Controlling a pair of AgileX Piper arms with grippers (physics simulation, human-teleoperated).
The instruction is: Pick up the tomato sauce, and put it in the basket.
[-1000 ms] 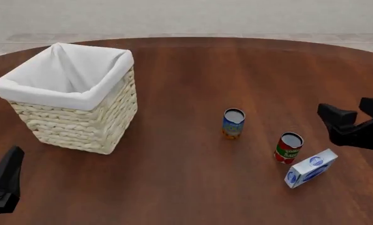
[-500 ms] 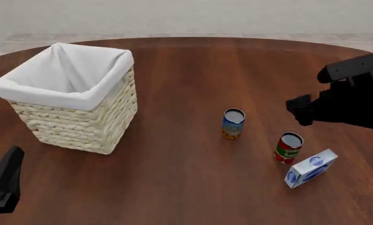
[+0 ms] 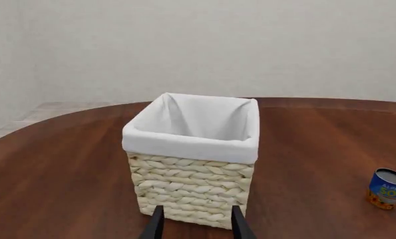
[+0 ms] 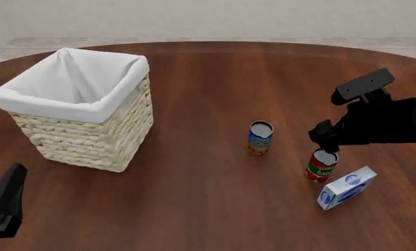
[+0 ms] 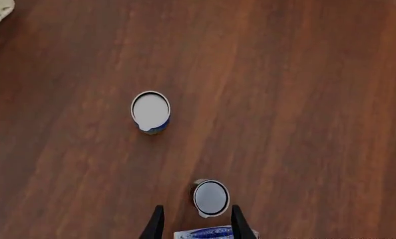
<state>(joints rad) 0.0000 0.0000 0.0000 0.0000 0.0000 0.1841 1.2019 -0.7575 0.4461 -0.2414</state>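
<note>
Dark wood round table (image 4: 208, 83), pale wall behind. Tomato sauce can (image 4: 322, 165) upright at front right, just beside the white-and-blue box (image 4: 347, 187), blue-and-orange can (image 4: 260, 137) near on its left. My right gripper (image 4: 324, 140) hangs directly over it, fingers apart, empty. Wicker basket (image 4: 89, 138) well apart, far left. My left gripper (image 3: 195, 226) low, fingers apart, empty.
</note>
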